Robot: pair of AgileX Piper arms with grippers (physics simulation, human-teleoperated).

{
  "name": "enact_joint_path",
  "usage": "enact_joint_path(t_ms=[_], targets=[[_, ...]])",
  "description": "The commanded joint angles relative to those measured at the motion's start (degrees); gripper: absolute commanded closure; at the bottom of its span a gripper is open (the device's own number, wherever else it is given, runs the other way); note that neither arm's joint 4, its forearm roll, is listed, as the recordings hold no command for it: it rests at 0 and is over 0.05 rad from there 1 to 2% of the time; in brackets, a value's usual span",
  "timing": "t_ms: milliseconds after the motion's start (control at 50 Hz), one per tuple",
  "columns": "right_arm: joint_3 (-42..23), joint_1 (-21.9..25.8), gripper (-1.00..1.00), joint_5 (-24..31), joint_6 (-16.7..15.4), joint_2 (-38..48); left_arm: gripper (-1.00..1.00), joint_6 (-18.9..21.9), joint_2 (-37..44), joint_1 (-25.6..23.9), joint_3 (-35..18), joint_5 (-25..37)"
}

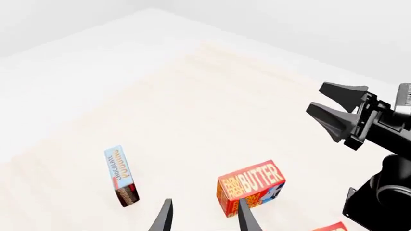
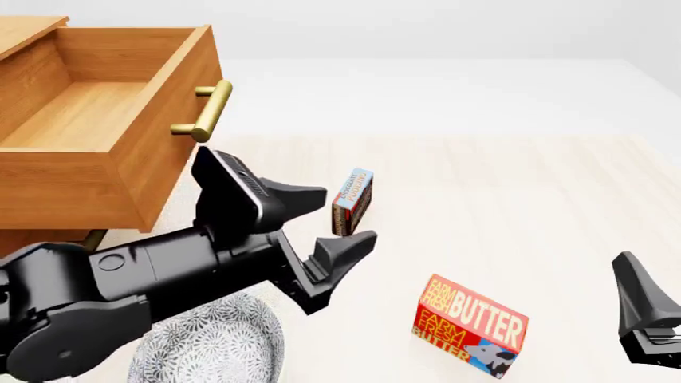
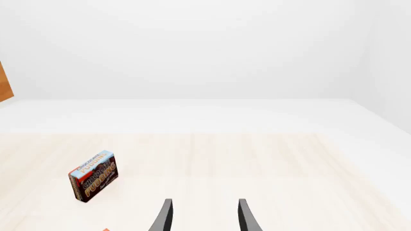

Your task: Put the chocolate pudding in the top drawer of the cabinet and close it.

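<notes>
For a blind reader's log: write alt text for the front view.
The left pincer hangs open just short of the chocolate pudding, which stands on edge on the pale table. The top drawer stands open and empty at left; a butter box lies nearer, the right pincer at the edge.

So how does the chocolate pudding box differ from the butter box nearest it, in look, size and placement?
The chocolate pudding is thinner and smaller than the butter box. The pudding has a light blue top with dark brown sides; the butter box is red and yellow with white "BUTTER" lettering. In the front view the pudding stands farther back, nearer the open top drawer, while the butter box sits closer to the camera. Both are printed rectangular cartons standing on the table, untouched by either gripper.
</notes>
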Motion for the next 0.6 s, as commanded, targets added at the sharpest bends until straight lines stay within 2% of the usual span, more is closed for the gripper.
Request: enact_joint_path(t_ms=[20, 60, 600], targets=[[0.0, 0.0, -1.00, 0.0, 0.0, 0.0, -1.00, -0.8, 4.3, 1.6, 0.4, -2.5], [0.0, 0.0, -1.00, 0.0, 0.0, 0.0, -1.00, -1.5, 3.6, 2.7, -1.1, -0.1], [0.0, 0.0, -1.00, 0.0, 0.0, 0.0, -1.00, -3.8, 7.8, 8.0, -0.7, -2.7]])
